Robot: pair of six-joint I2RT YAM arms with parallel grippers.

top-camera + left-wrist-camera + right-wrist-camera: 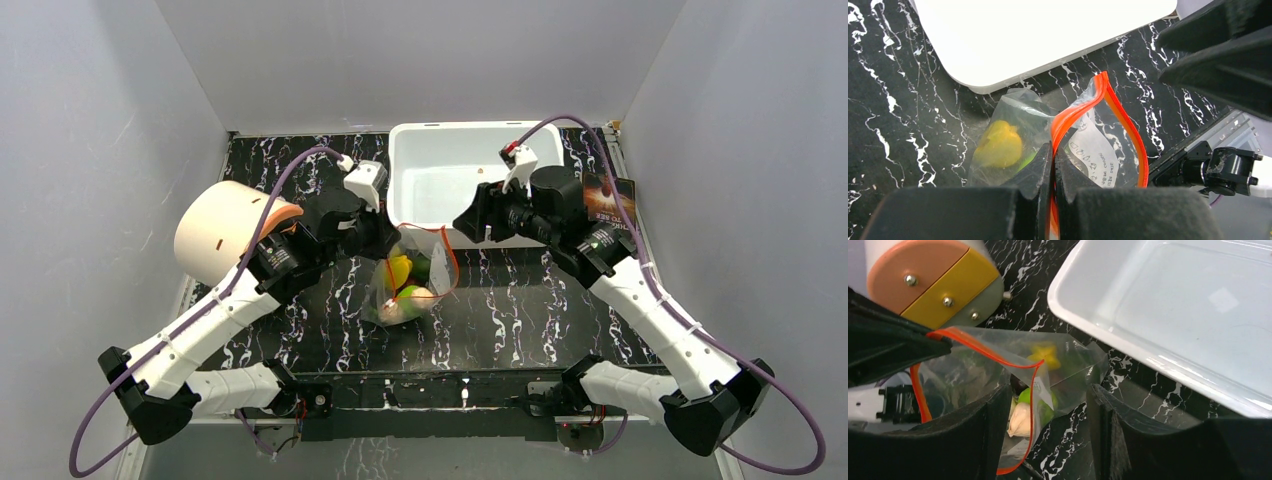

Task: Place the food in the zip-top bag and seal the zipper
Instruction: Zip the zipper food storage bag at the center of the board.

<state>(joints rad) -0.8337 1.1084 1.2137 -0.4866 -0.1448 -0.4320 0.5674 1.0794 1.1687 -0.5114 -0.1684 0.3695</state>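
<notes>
gripping one bag (1098, 150), left tool (1053, 151), one tub (450, 190)

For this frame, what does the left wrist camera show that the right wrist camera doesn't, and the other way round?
Only the left wrist view: the print on the white label patch. Only the right wrist view: the inside of the white tub, a beige bulb and a peach-and-yellow cylinder. Both: the left gripper pinched shut on the zipper, the right gripper open, and the zip-top bag, its mouth open, with the yellow piece inside.
</notes>
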